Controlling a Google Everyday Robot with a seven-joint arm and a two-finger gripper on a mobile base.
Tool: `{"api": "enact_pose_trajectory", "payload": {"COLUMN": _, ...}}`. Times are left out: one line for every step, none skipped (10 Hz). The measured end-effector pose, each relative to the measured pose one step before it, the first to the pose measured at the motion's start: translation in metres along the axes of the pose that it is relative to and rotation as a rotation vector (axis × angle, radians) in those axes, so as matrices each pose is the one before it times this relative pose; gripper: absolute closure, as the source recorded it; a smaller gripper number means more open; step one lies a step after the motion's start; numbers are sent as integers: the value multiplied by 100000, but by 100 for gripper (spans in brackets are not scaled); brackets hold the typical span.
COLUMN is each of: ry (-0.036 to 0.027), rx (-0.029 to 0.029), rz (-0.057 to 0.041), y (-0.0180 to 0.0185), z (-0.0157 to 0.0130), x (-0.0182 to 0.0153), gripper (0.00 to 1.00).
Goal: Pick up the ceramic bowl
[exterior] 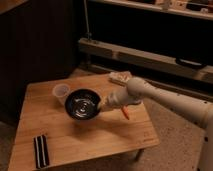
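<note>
Ceramic bowl (82, 104) hung tilted above the surface (90, 142), its rim at three o'clock clenched in the hand (104, 106); plastic cup (61, 92) stood at ten o'clock.

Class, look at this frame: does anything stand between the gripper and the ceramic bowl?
Nothing visible does. The gripper is at the right rim of the ceramic bowl, which appears tilted and raised off the table. The white cup sits behind the bowl's left side.
</note>
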Motion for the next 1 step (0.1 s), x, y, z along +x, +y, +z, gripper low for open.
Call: {"api": "enact_pose_trajectory", "payload": {"ry": -375, "rx": -1878, "rz": -535, "y": 798, "z": -1111, "x": -208, "gripper": 100}}
